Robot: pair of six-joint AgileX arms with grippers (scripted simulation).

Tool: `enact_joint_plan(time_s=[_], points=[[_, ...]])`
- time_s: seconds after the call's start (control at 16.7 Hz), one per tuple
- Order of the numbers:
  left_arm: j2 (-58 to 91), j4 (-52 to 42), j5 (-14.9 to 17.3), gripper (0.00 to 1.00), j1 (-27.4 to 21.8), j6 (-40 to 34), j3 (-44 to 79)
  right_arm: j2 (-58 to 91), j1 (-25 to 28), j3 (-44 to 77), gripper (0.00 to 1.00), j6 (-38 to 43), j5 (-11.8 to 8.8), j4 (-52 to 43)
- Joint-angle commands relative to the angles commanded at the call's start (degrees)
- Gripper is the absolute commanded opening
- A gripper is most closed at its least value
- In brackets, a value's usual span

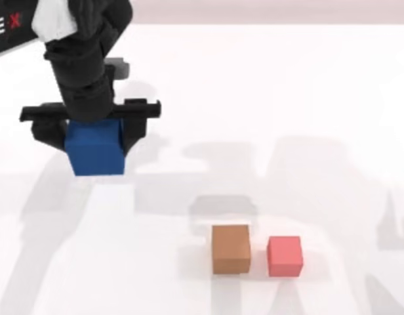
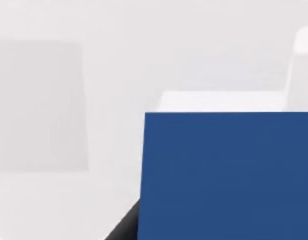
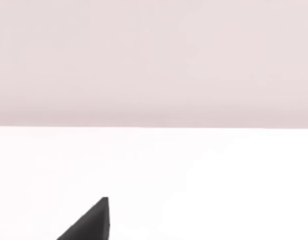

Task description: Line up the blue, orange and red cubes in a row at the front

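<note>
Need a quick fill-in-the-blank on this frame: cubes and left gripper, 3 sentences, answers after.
1. The left gripper is shut on the ____ cube.
2. On the table, the orange cube has the ____ cube close at its right, not touching.
3. The blue cube is at the top view's ____ side, apart from the other two.

Answers: blue; red; left

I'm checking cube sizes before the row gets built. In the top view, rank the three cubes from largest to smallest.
1. blue cube, held in the left gripper, so possibly nearer the camera
2. orange cube
3. red cube
</note>
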Motion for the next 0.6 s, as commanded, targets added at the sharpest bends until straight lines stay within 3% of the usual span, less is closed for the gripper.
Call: enact_joint_plan(time_s=[0.3, 0.42, 0.6], points=[[-12.58, 3.63, -0.18, 0.00, -15.01, -14.59, -16.62, 0.00, 0.00, 0.00, 1.00, 0.00, 0.00, 0.00], [-15.40, 4.56, -0.30, 0.00, -17.88, -17.46, -19.47, 0.00, 0.00, 0.00, 1.00, 0.00, 0.00, 0.00], [-15.94, 4.75, -0.33, 0.00, -18.43, -18.01, -20.00, 0.00, 0.00, 0.00, 1.00, 0.00, 0.00, 0.00]])
